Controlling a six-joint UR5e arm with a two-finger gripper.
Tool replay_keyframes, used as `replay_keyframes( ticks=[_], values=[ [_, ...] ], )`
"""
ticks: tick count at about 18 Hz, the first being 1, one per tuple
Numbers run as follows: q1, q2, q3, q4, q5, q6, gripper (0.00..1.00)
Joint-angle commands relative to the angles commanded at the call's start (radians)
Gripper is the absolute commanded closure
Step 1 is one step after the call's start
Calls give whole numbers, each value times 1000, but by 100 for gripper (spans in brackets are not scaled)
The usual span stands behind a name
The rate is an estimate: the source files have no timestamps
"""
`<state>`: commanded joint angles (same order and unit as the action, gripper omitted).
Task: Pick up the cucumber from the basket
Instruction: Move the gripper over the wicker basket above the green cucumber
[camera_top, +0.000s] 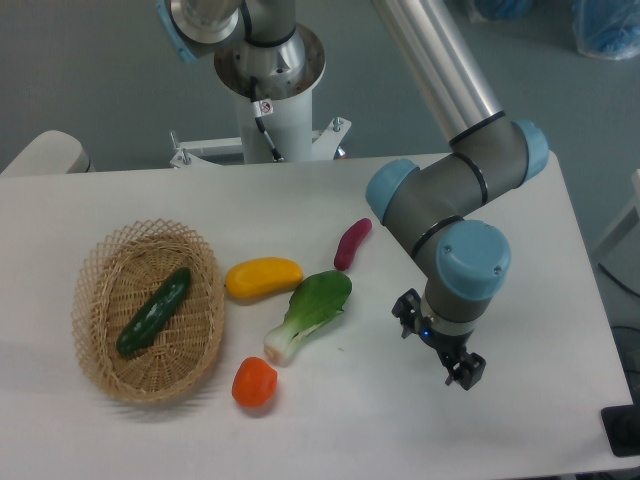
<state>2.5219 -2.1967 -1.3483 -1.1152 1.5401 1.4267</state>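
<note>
My gripper (447, 357) hung over bare table (560, 300) at right, holding and touching nothing; finger gap unclear from this angle. Cucumber (153, 312) lay diagonally in basket (100, 265), far left.

White table (330, 420) stands on grey floor (90, 70).

A small red-and-white sticker (263, 107) on the arm's base column is too tiny to read

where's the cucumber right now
The cucumber lies diagonally inside the basket at the left of the camera view, left of the yellow pepper and far from the tool.
</note>
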Motion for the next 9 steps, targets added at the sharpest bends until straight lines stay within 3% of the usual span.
replay_keyframes(
  ticks=[9],
  values=[
    [-84,28,-25,-6,0,-143,0]
  ],
)
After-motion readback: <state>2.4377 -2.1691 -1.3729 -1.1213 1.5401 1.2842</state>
